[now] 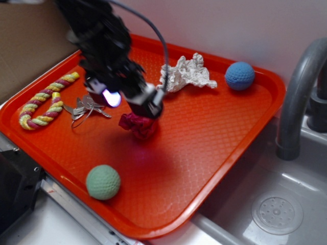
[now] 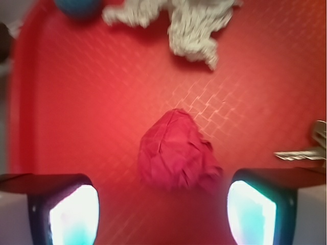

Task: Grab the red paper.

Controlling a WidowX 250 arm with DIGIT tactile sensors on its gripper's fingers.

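The red paper (image 1: 139, 125) is a crumpled crimson wad lying on the orange-red tray (image 1: 214, 127), near its middle. In the wrist view the red paper (image 2: 176, 153) lies just ahead of and between the two glowing finger pads (image 2: 74, 217). My gripper (image 1: 134, 103) hangs directly over the wad, close above it, with its jaws wide open and nothing held. In the wrist view the gripper (image 2: 163, 212) straddles the near edge of the paper without touching it.
Crumpled white paper (image 1: 186, 73) and a blue ball (image 1: 239, 75) lie at the tray's far side. Keys (image 1: 87, 108) and a striped rope toy (image 1: 46, 101) lie left. A green ball (image 1: 103, 181) sits near the front. A sink with a faucet (image 1: 296, 102) is right.
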